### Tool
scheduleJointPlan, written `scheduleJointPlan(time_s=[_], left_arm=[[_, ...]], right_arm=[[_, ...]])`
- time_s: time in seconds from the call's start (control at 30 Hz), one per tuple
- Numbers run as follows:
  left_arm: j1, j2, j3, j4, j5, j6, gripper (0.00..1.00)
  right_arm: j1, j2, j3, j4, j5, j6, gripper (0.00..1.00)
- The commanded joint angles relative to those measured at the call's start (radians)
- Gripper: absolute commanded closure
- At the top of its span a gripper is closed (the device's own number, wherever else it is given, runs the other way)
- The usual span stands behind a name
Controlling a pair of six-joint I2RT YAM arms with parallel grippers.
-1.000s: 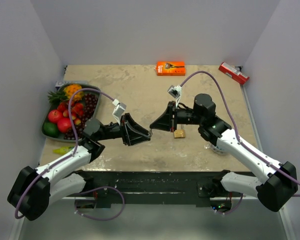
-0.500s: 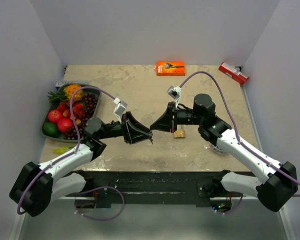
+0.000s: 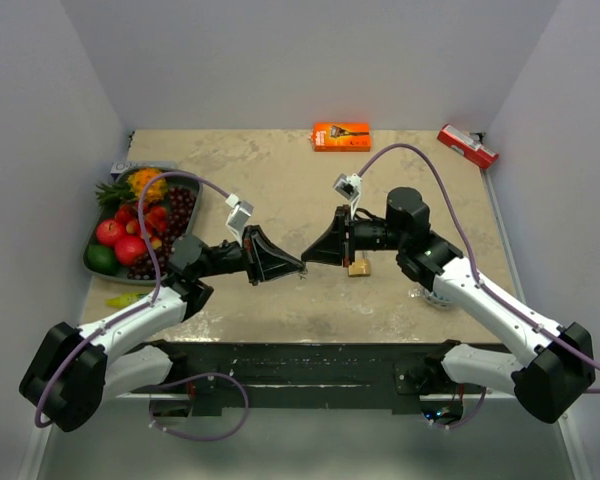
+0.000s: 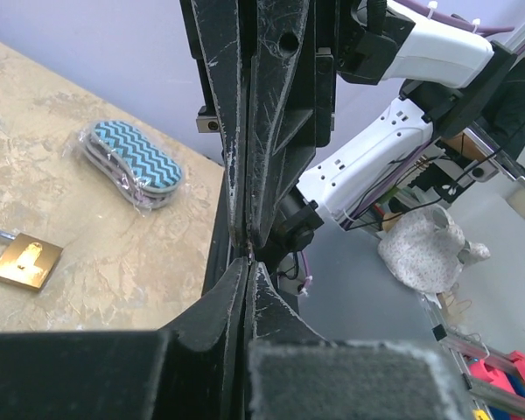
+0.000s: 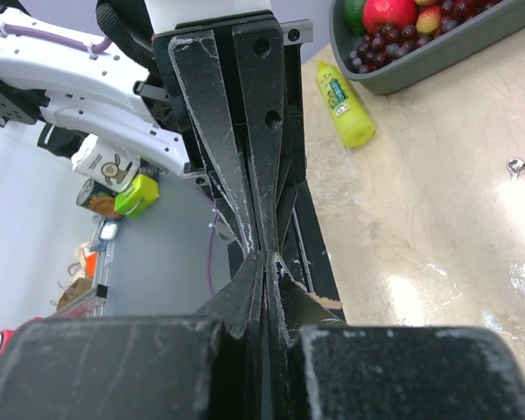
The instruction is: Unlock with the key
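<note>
Tips meet mid-frame in the top view: left gripper (image 3: 298,267) and right gripper (image 3: 307,254), both pressed together. I can't tell if either pinches a key.

One padlock (image 3: 358,267) lies flat, just right of centre. It looks small, rigid, dense and smooth, so I'd grip the body sides.

One metal piece (image 5: 515,165) sits at the right edge of the right wrist view, possibly the key.

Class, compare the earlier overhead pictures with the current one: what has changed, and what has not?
The left end effector went from open to shut, tips meeting the right end effector; anything pinched is hidden. The right end effector, padlock and fruit tray stayed put.
</note>
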Motion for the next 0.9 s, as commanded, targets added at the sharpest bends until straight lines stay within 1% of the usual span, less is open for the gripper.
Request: scheduleJointPlan(time_s=[0.0,0.1,0.13,0.17,0.23,0.27,0.33,0.37,0.47,0.57,0.73,0.87], left_arm=[[0.002,0.006,0.033,0.074,0.009,0.002,1.0],[0.002,0.003,0.023,0.091,0.011,-0.007,1.0],[0.002,0.0,0.016,0.092,-0.008,-0.01,1.0],[0.002,-0.01,0.01,0.091,-0.02,-0.012,1.0],[0.004,-0.023,-0.004,0.091,-0.064,-0.014,1.0],[0.004,-0.035,-0.009,0.091,-0.078,-0.014,1.0],[0.004,-0.05,-0.023,0.091,-0.127,-0.017,1.0],[0.005,-0.067,-0.027,0.091,-0.143,-0.018,1.0],[0.005,-0.092,-0.041,0.084,-0.206,-0.03,1.0],[0.007,-0.116,-0.058,0.08,-0.256,-0.044,1.0],[0.008,-0.145,-0.079,0.08,-0.307,-0.059,1.0],[0.008,-0.152,-0.086,0.081,-0.316,-0.079,1.0]], right_arm=[[-0.003,-0.004,0.015,0.019,-0.026,-0.012,1.0],[-0.002,-0.005,0.012,0.021,-0.021,-0.012,1.0],[-0.002,-0.007,0.007,0.021,-0.015,-0.008,0.98],[-0.003,-0.01,0.002,0.03,-0.011,-0.003,0.86],[-0.002,-0.027,-0.027,0.056,-0.001,0.021,0.68],[-0.003,-0.034,-0.037,0.074,0.006,0.026,0.56],[-0.002,-0.053,-0.064,0.082,0.031,0.034,0.47],[-0.002,-0.059,-0.073,0.088,0.037,0.035,0.41],[-0.003,-0.076,-0.126,0.154,0.043,0.073,0.33],[-0.002,-0.091,-0.183,0.255,0.055,0.133,0.31],[0.003,-0.125,-0.249,0.394,0.088,0.199,0.28],[0.013,-0.136,-0.263,0.422,0.12,0.201,0.32]])
